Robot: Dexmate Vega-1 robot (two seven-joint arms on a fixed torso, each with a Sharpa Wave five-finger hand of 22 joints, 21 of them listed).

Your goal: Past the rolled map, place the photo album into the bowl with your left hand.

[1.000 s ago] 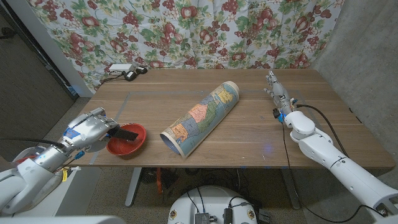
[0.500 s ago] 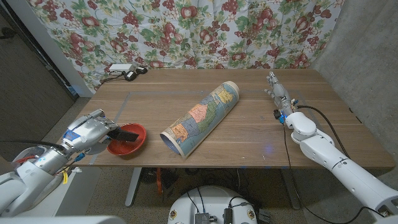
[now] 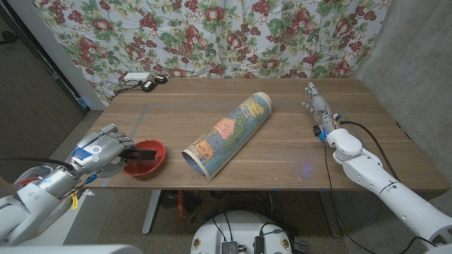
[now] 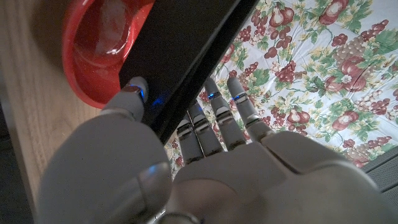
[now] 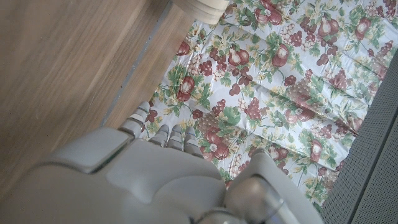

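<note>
The bowl (image 3: 145, 158) is glossy red, and the photo album (image 3: 143, 152) lying in it is plain black. The rolled map (image 3: 228, 132) shows patches of orange, yellow, green and blue, with a pale tan edge at its ends. The worktop (image 3: 282, 148) is warm brown wood with a fine grain. Behind it hangs a curtain (image 3: 233, 35) of white cloth printed with red fruit, dark grapes and green leaves. The left hand (image 3: 102, 148) is silver-grey with a blue patch on its back; the right hand (image 3: 318, 106) is pale grey.

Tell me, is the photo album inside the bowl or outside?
Partly in: the photo album lies across the red bowl, with the left hand holding it.
</note>
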